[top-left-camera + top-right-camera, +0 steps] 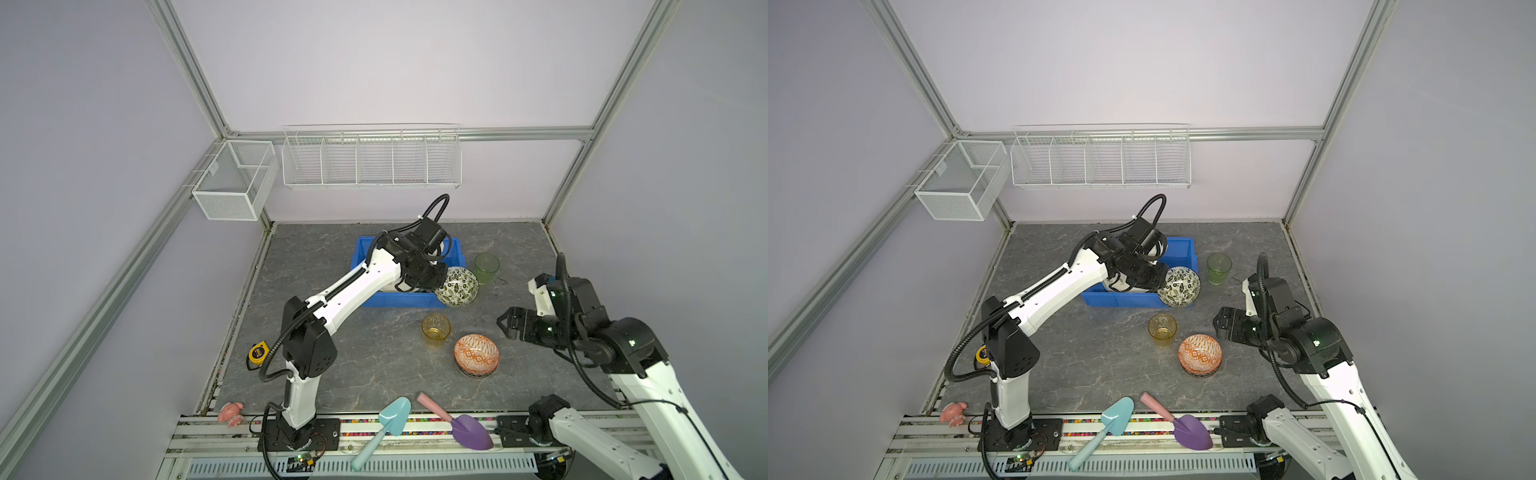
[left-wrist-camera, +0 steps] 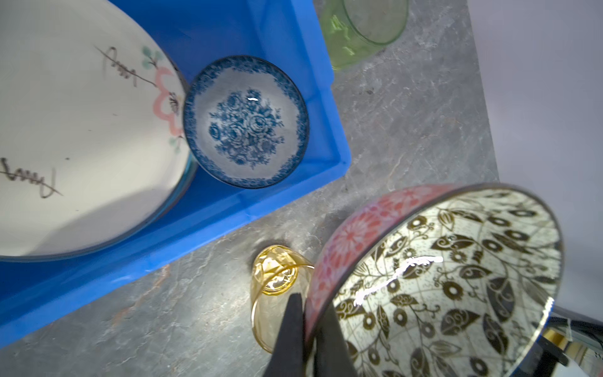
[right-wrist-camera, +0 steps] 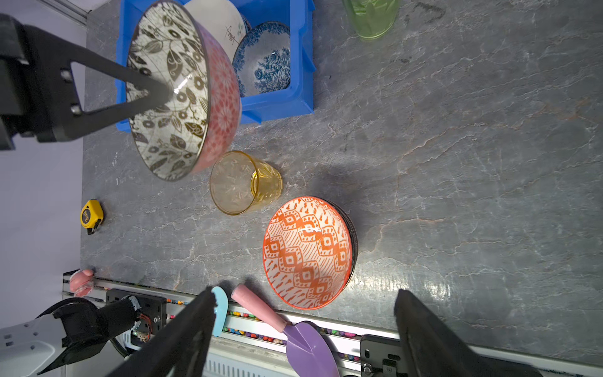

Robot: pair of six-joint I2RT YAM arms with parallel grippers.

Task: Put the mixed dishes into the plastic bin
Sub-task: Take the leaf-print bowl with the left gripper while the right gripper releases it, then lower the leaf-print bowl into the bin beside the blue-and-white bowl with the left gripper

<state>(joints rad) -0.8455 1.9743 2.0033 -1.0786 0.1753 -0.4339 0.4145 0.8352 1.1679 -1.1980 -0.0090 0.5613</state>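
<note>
Black fingers of my left gripper (image 2: 310,303) are pinched on the rim of the leafy bowl (image 1: 457,286), one inside and one on its pink outer wall. That's why it hangs tilted, clear of the table, at the near right corner of the blue bin (image 1: 395,302). Whether it's over the rim or just outside, I can't tell.

Inside the bin, the cream plate (image 2: 81,130) takes most of the room, with the blue-white bowl (image 2: 246,122) beside it. I reckon space is tight.

The amber tumbler (image 1: 436,329), orange bowl (image 1: 476,355) and green tumbler (image 1: 486,268) wait on the table. My right gripper (image 3: 304,295) is spread wide and empty, facing the orange bowl.
</note>
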